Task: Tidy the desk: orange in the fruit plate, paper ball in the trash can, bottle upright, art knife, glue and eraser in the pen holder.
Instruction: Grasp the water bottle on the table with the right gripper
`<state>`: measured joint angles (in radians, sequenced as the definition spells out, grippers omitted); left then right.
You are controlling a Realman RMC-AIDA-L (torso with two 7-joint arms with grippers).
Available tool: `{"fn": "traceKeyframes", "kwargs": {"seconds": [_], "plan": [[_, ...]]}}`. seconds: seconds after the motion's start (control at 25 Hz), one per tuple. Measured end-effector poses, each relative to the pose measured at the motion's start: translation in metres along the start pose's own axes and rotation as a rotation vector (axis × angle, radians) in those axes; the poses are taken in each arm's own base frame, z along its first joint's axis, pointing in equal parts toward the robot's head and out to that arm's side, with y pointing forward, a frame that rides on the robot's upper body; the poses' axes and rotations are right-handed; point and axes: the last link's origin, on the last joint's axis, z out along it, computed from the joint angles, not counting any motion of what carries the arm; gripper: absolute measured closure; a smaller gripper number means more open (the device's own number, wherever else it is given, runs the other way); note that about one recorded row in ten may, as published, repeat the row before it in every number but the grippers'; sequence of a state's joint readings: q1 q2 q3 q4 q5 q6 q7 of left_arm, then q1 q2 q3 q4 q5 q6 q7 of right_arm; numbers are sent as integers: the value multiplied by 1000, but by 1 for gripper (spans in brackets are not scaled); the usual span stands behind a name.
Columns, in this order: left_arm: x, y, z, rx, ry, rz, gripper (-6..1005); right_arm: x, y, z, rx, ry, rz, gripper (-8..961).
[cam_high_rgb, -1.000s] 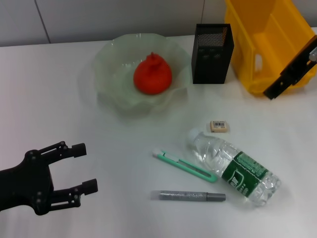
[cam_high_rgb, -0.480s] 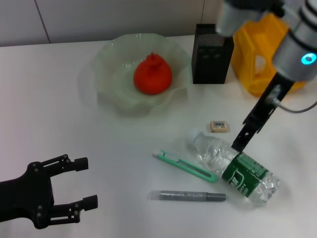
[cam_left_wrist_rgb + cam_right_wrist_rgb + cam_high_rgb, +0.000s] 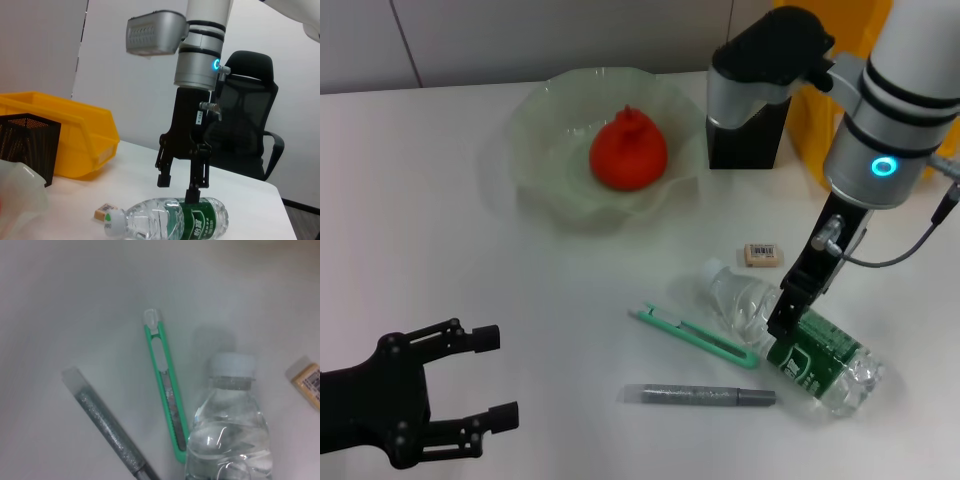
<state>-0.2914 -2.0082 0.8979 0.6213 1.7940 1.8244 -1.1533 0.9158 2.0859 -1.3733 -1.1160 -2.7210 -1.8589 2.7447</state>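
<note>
Hovering directly above the lying clear ridged plastic bottle point(image 3: 790, 340), the right hand point(image 3: 182, 181) has its fingers spread apart, one touching the green label, grasping nothing. Beside it on the white counter point(image 3: 470, 250) lie the slim mint-green art knife point(image 3: 695, 335), the grey speckled glue stick point(image 3: 700, 396) and the small beige eraser point(image 3: 763, 255). Far off, the left hand point(image 3: 490, 380) rests released, empty.
</note>
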Motion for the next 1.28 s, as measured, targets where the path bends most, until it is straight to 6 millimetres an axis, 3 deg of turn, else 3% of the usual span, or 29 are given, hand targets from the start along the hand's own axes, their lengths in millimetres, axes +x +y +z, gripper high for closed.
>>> {"fn": "traceKeyframes", "kwargs": {"seconds": [0.6,1.28], "plan": [[-6,4,4,-9,-17,31,174,-7,-3,22,21,17,60,118],[-8,3,6,-2,-20,26,177,-16,6,47,56,45,-16,119]]}}
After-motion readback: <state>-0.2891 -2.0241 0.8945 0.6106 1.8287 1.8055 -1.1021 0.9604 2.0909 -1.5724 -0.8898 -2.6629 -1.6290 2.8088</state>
